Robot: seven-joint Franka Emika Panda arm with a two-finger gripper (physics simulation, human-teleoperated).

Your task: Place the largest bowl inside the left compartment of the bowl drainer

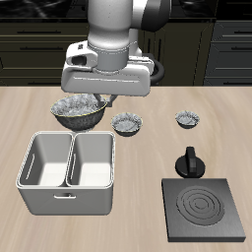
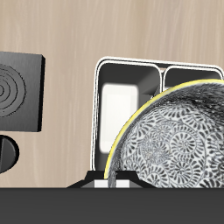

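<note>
The largest bowl [image 1: 79, 111], grey-white speckled with a smooth rim, hangs tilted above the table just behind the bowl drainer [image 1: 65, 189]. My gripper [image 1: 99, 100] is shut on its rim at the side toward the small bowls. In the wrist view the bowl [image 2: 171, 131] looms close to the gripper [image 2: 112, 181] and covers part of the drainer [image 2: 98, 114]. The left compartment [image 1: 44, 162], the well farther from the stove plate, holds nothing; in the wrist view it [image 2: 188, 77] is mostly hidden behind the bowl.
Two smaller patterned bowls [image 1: 128, 123] [image 1: 189, 120] stand on the table beside the held bowl. A dark square stove plate [image 1: 204, 209] lies near the front edge with a black knob [image 1: 189, 160] behind it. The drainer's other well [image 1: 94, 160] holds nothing.
</note>
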